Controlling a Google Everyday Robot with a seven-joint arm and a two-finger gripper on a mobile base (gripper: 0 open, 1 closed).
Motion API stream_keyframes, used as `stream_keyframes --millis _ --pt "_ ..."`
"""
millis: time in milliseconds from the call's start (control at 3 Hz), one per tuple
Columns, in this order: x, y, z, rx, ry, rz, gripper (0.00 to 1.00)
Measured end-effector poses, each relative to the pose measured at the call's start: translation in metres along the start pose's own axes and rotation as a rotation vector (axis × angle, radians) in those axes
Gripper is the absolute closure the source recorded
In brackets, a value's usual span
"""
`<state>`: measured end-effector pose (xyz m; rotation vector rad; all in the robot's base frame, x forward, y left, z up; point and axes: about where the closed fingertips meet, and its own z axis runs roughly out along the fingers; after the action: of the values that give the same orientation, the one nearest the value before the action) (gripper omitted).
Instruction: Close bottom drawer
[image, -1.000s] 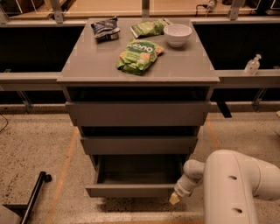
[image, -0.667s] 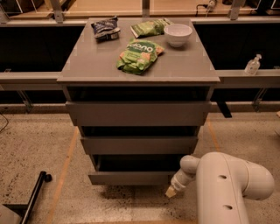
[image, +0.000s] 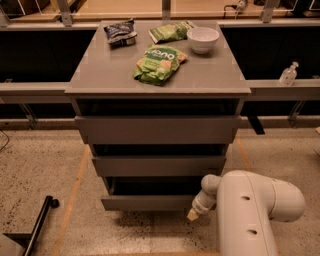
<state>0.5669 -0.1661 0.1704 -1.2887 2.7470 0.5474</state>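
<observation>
The bottom drawer (image: 147, 202) is a plain grey handle-less panel at the foot of the cabinet; it stands out only a little, with a dark gap above it. The mid drawer (image: 157, 165) and top drawer (image: 157, 129) sit above it. My gripper (image: 194, 215) is at the right end of the bottom drawer's front, low near the floor, touching or almost touching the panel. The white arm (image: 255, 210) fills the lower right and hides the cabinet's lower right corner.
On the cabinet top (image: 100, 75) lie a green snack bag (image: 159, 63), another green bag (image: 172, 31), a dark bag (image: 120, 32) and a white bowl (image: 202, 39). A sanitizer bottle (image: 288, 74) stands on the right rail. A black pole (image: 37, 227) lies on the floor at lower left.
The bottom drawer has slid back into the cabinet, from well open to partly open. My gripper and arm have moved forward with its front panel.
</observation>
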Motion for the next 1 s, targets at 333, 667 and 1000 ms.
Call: stream_keyframes --millis 333,667,1000 --pt "-0.042 -0.039 -0.0158 0.095 -0.042 -0.053 1.0" --pt "-0.0419 -0.039 -0.0157 0.095 -0.042 -0.053 1.0" --pt "-0.0462 -0.0441 -0.0126 0.112 -0.064 -0.046 1.0"
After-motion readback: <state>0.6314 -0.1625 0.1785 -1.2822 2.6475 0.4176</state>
